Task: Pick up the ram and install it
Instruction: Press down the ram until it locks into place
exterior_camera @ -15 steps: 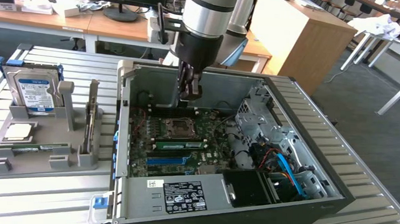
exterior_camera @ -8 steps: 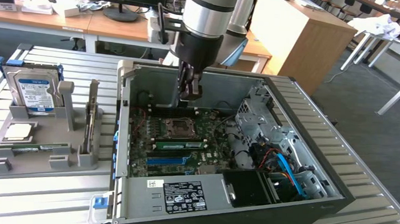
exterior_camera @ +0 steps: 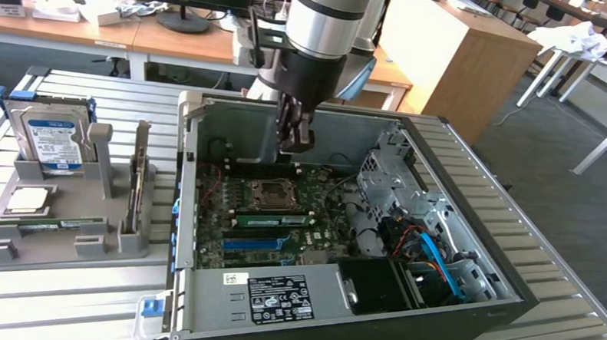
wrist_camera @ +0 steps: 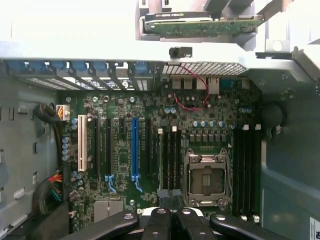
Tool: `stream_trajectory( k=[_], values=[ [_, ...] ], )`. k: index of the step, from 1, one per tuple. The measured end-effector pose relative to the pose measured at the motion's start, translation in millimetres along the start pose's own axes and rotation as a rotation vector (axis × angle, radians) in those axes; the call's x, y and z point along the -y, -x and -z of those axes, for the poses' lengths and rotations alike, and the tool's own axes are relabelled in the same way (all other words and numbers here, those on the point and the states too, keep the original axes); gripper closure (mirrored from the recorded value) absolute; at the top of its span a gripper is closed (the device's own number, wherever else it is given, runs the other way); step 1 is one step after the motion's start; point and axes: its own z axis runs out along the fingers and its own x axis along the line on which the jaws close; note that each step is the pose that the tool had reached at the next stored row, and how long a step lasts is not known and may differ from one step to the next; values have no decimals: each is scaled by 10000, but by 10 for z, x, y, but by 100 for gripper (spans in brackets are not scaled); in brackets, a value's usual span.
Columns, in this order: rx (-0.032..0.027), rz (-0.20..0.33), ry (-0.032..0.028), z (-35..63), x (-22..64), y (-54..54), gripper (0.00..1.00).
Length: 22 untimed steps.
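1. The open computer case (exterior_camera: 277, 307) lies on its side on the slatted table (exterior_camera: 82, 306), so the motherboard (wrist_camera: 150, 150) faces up and can be reached from above.
2. The robot arm (exterior_camera: 325, 25) hangs over the case, near its back wall.
3. A grey holder tray (exterior_camera: 64, 244) sits just beside the case, on the exterior view's left. It keeps the parts upright or flat in slots, I think so that they are easy to grasp: a hard drive (exterior_camera: 47, 139), an expansion card (exterior_camera: 137, 178) and a processor chip (exterior_camera: 28, 199).
4. The ram (exterior_camera: 55, 223) stands on edge in this tray, not picked up.
5. The gripper (exterior_camera: 296, 139) is closed and holds nothing; it is above the empty processor socket (wrist_camera: 206, 177).
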Motion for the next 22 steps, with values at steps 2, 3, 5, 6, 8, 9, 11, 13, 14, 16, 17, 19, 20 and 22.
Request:
stream_trajectory(
  k=[2, 3, 5, 6, 8, 9, 11, 13, 14, 16, 17, 19, 20, 22],
  values=[
    [0, 0, 2, 0, 31, 0, 90],
    [0, 0, 2, 0, 47, 1, 90],
    [0, -1, 4, 0, 76, 1, 90],
    [0, -1, 4, 0, 93, 1, 90],
    [0, -1, 8, 0, 131, 2, 90],
    [0, -2, 10, 0, 153, 2, 90],
    [0, 0, 15, 0, 194, 3, 90],
    [0, -2, 22, 0, 234, 3, 90],
    [0, -1, 25, 0, 254, 4, 90],
    [0, -1, 30, 0, 292, 4, 90],
    [0, -1, 31, 0, 309, 4, 90],
    [0, -2, 35, 0, 340, 5, 90],
    [0, -2, 37, 0, 357, 5, 90],
    [0, -2, 38, 0, 383, 5, 90]
  ],
)
